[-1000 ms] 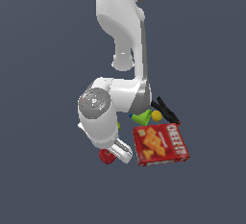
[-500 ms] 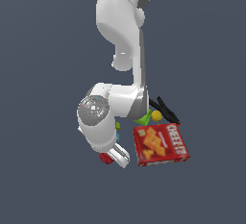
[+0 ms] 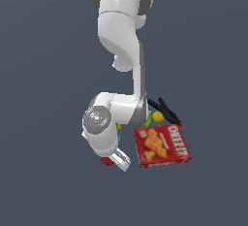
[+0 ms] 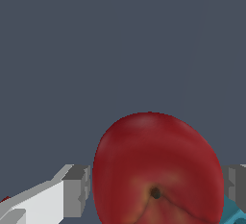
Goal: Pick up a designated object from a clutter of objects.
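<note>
**Red fruit sits between the gripper's fingers**

In the wrist view we see the dark-red fruit (image 4: 156,170), dimple showing, between the two grey fingers (image 4: 77,189); whether they press it we cannot tell. In the exterior view the gripper (image 3: 110,161) is low, at lower centre of the frame, the fruit (image 3: 104,161) peeking out just left of the Cheez-It box (image 3: 162,145). A yellow ball (image 3: 158,117) and black tool (image 3: 165,110) lie above the box.

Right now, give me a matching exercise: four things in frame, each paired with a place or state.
1. small round dark-red fruit
2. flat red Cheez-It box
3. small yellow ball
4. black tool

a. behind the box, beside the black tool
b. between the gripper fingers
c. farthest back in the clutter
d. lying flat on the exterior view's right of the gripper

1-b, 2-d, 3-a, 4-c
</note>
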Available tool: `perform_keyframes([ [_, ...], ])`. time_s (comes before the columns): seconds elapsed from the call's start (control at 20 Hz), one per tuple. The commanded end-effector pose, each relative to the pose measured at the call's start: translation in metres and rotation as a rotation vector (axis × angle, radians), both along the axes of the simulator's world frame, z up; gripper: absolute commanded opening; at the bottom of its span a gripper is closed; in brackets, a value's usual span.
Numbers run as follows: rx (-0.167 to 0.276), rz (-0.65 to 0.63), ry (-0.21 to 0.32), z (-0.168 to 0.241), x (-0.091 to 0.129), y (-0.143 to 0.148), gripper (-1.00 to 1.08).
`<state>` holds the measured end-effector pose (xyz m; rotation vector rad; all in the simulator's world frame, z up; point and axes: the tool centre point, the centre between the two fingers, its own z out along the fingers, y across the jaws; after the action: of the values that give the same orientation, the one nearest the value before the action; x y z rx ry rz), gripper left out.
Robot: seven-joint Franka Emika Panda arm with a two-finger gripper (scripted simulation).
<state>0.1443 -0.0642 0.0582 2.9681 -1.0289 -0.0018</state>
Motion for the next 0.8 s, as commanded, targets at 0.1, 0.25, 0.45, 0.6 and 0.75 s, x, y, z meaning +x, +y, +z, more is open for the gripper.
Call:
perform_keyframes([
  [0.1, 0.000, -0.001, -0.001, -0.0125, 0.0007, 0.0001, 1.00],
  [0.25, 0.000, -0.001, -0.001, -0.0121, 0.0016, -0.0001, 1.00],
  [0.45, 0.000, -0.001, -0.001, -0.0121, 0.0016, -0.0001, -1.00],
  [0.6, 0.000, -0.001, -0.001, -0.0121, 0.0016, -0.0001, -1.00],
  [0.75, 0.000, -0.001, -0.001, -0.0121, 0.0016, -0.0001, -1.00],
])
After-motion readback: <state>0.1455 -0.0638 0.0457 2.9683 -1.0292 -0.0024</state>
